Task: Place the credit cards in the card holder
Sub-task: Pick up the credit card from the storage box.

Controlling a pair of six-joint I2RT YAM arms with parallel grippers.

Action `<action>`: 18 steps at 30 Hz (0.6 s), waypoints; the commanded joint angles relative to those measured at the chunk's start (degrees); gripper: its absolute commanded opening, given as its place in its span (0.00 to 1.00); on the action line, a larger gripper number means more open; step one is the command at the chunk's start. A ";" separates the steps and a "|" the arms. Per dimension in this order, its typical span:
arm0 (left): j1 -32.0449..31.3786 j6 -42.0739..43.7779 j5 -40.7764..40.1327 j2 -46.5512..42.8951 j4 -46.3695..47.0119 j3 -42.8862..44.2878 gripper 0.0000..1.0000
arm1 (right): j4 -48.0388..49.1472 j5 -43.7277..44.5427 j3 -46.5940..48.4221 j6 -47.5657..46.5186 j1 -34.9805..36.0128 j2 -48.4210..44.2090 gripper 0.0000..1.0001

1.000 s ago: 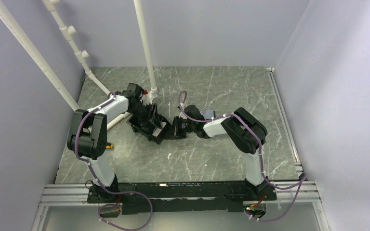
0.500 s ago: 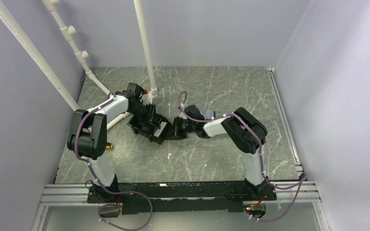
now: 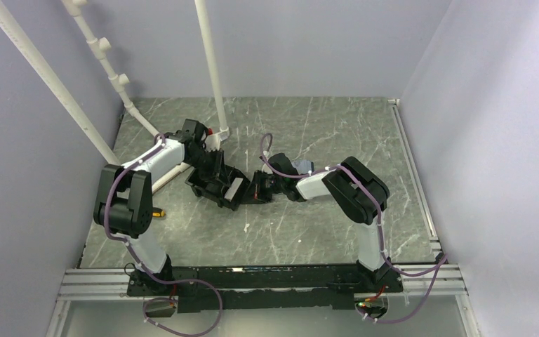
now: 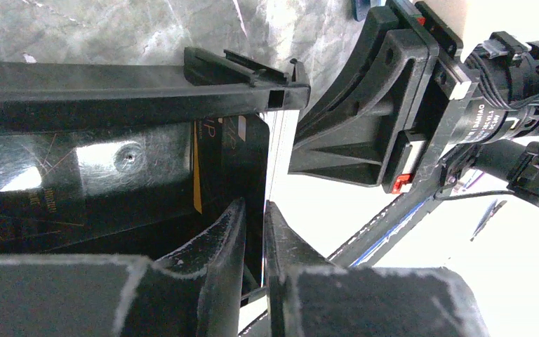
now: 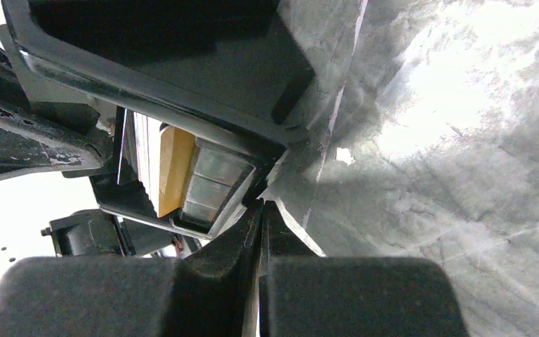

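Note:
A black bin [image 3: 200, 189] lies mid-table with the credit cards standing on edge inside it. In the right wrist view a pale card [image 5: 140, 151] and an orange-tan card [image 5: 172, 168] lean side by side. My left gripper [image 4: 253, 203] reaches into the bin [image 4: 112, 91]. Its fingers straddle a card's thin edge [image 4: 267, 161], which lies along the right finger, and a slim dark gap shows at the left finger. My right gripper [image 5: 260, 205] is shut and empty, its tips against the bin's outer corner [image 5: 281, 151]. A small blue-grey flat thing, seemingly the card holder [image 3: 299, 166], lies behind the right arm.
White pipes [image 3: 210, 70] rise at the back left, and one slants down to the table [image 3: 147, 126] beside my left arm. A small yellow item [image 3: 158, 210] lies by the left elbow. Walls close in on both sides. A metal rail [image 3: 253, 281] runs along the near edge.
My left gripper's fingers have narrowed round the card inside the bin, and the left arm has shifted slightly. The right arm has stayed put against the bin.

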 commanded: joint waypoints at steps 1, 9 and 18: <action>-0.57 -0.64 1.09 -2.92 -2.73 1.42 0.17 | 3.77 1.44 2.00 -0.77 -0.11 -1.22 0.03; -0.65 -0.65 -6.12 -5.30 -7.47 4.98 0.08 | 0.21 3.46 2.03 -2.33 -0.12 -3.85 0.07; -1.04 -1.67 -11.08 -10.39 -13.11 11.73 0.05 | -7.95 5.38 3.20 -5.40 -0.12 -7.28 0.19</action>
